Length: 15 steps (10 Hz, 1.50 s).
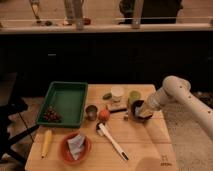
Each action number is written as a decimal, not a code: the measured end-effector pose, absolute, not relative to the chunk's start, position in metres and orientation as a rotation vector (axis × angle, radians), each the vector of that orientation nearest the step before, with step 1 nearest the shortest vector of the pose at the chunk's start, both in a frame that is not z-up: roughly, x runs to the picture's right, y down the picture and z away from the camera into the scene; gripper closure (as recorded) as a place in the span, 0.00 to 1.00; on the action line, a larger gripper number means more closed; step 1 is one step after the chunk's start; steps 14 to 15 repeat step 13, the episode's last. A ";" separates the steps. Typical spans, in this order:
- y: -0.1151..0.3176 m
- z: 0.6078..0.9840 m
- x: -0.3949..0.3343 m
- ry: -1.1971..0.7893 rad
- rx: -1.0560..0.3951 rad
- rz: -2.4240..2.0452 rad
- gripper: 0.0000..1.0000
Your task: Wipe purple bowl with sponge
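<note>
The purple bowl [136,106] is a small dark bowl on the wooden table, right of centre. My gripper [143,111] comes in on the white arm [175,92] from the right and is down in the bowl, covering most of its inside. The sponge does not show as a separate thing; a pale patch at the bowl's near rim under the gripper may be it, but I cannot tell.
A green tray [67,95] holding grapes [50,116] stands at the left. Close to the bowl are a green cup [134,96], white cup [117,93], orange fruit [103,115], metal cup [91,111], and a white long-handled utensil [112,141]. An orange plate [75,147] and banana [46,142] lie at the front left.
</note>
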State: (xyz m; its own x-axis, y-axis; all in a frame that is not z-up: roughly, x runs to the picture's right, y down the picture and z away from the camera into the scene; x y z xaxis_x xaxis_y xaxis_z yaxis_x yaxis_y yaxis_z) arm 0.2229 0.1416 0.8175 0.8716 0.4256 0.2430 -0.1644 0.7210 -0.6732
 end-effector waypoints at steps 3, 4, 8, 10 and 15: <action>0.145 0.800 0.230 -0.389 -0.670 0.354 0.98; 0.143 0.796 0.233 -0.380 -0.658 0.357 0.98; 0.133 0.797 0.239 -0.362 -0.634 0.361 0.98; 0.128 0.800 0.242 -0.357 -0.626 0.361 0.98; 0.124 0.804 0.242 -0.357 -0.625 0.354 0.98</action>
